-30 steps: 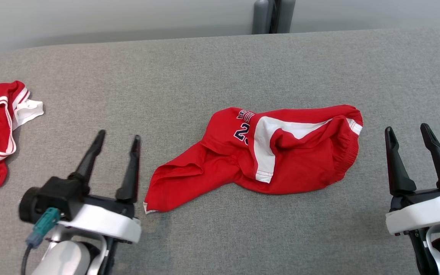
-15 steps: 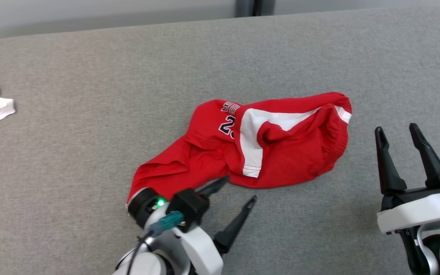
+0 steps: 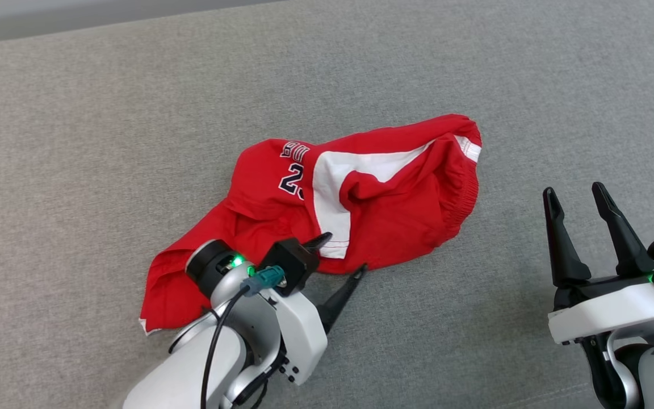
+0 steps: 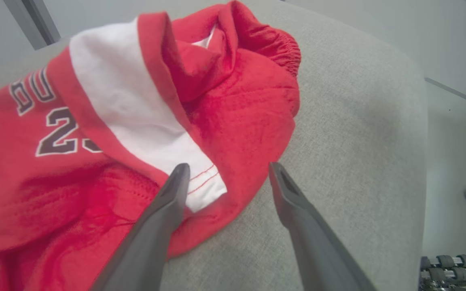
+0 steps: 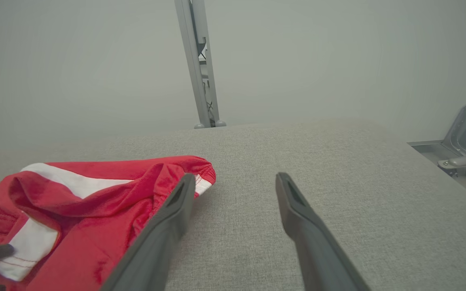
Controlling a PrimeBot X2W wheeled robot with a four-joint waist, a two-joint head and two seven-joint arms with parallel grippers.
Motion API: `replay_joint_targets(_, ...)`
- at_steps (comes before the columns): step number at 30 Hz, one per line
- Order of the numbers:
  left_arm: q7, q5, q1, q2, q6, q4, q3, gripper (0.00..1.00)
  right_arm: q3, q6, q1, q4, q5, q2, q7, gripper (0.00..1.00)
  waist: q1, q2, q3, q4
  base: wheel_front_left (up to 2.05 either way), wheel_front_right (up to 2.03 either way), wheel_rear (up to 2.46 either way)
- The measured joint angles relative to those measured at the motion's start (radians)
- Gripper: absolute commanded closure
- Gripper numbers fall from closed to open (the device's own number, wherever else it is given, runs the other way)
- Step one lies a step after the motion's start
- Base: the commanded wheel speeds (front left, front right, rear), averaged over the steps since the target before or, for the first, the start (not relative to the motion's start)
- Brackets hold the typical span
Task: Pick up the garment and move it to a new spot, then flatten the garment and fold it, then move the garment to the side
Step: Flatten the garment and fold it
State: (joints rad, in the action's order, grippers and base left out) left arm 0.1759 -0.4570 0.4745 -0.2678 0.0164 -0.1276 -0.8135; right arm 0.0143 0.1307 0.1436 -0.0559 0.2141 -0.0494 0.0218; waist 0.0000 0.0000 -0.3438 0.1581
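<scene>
The garment (image 3: 384, 218) is a crumpled pair of red shorts with a white side stripe and dark lettering, lying in the middle of the grey padded table. My left gripper (image 3: 343, 254) stands open at the garment's near edge, one finger over the white hem, the other over bare table; nothing is between them. In the left wrist view the garment (image 4: 95, 133) spreads ahead of the open left gripper (image 4: 225, 170). My right gripper (image 3: 575, 196) is open above the table, right of the garment and apart from it. Left of the open right gripper (image 5: 235, 178) the right wrist view shows the garment (image 5: 95, 194).
The grey table (image 3: 105, 113) stretches wide on all sides of the shorts. A metal post (image 5: 200, 64) stands behind its far edge and a grey frame (image 5: 465, 137) stands off the right side.
My left arm swung from the left side in toward the garment's near edge and turned its fingers to the right. The head camera shifted, so the second red garment left the picture.
</scene>
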Motion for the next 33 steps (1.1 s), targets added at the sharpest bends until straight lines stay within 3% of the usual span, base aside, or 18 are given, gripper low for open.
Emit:
replay_joint_targets(2, 0.009, -0.001, 0.005, -0.004, -0.001, -0.013, 0.004, 0.0, -0.001, 0.0, 0.001, 0.006, 0.005, 0.0, 0.006, 0.0, 0.0, 0.0, -0.005, 0.007, 0.0, 0.0, 0.0)
replay_joint_targets(4, 0.02, 0.0, 0.006, -0.011, -0.008, -0.024, 0.003, 0.3, -0.001, 0.0, 0.001, 0.01, 0.005, 0.0, 0.007, 0.0, 0.0, 0.0, -0.009, 0.01, 0.0, 0.0, 0.0)
replay_joint_targets(5, 0.029, -0.001, 0.007, -0.015, -0.008, -0.03, 0.002, 0.3, -0.001, 0.0, 0.002, 0.013, 0.006, 0.0, 0.01, 0.0, 0.0, 0.0, -0.01, 0.011, 0.0, 0.0, 0.0)
replay_joint_targets(6, 0.032, -0.001, 0.007, -0.016, -0.008, -0.033, 0.002, 0.82, -0.002, 0.0, 0.005, 0.016, 0.006, 0.0, 0.01, 0.0, 0.0, 0.0, -0.011, 0.011, 0.0, 0.0, 0.0)
replay_joint_targets(7, 0.032, 0.0, 0.009, -0.018, -0.009, -0.035, 0.003, 1.0, -0.002, 0.0, 0.008, 0.018, 0.007, 0.0, 0.012, 0.0, 0.0, 0.0, -0.013, 0.01, 0.0, 0.0, 0.0)
replay_joint_targets(22, -0.029, 0.003, 0.031, -0.019, -0.027, -0.02, 0.019, 1.0, -0.004, 0.0, 0.048, 0.045, 0.012, 0.0, 0.023, 0.0, 0.0, 0.0, -0.013, -0.014, 0.0, 0.0, 0.0)
replay_joint_targets(23, -0.048, -0.009, 0.025, -0.014, -0.033, -0.007, 0.03, 0.84, -0.001, 0.0, 0.048, 0.046, 0.01, 0.0, 0.023, 0.0, 0.0, 0.0, -0.009, -0.016, 0.0, 0.0, 0.0)
replay_joint_targets(24, -0.066, -0.015, 0.019, -0.011, -0.04, 0.008, 0.039, 0.25, 0.001, 0.0, 0.048, 0.046, 0.007, 0.0, 0.023, 0.0, 0.0, 0.0, -0.006, -0.019, 0.0, 0.0, 0.0)
replay_joint_targets(25, -0.089, -0.021, 0.011, -0.008, -0.047, 0.025, 0.051, 0.0, 0.002, 0.0, 0.048, 0.045, 0.006, 0.0, 0.022, 0.0, 0.0, 0.0, -0.002, -0.023, 0.0, 0.0, 0.0)
replay_joint_targets(33, -0.272, -0.045, -0.078, -0.02, -0.169, 0.13, 0.192, 0.0, 0.018, 0.0, 0.037, 0.036, -0.008, 0.0, 0.009, 0.0, 0.0001, 0.0, 0.03, -0.065, 0.0, 0.0, 0.0)
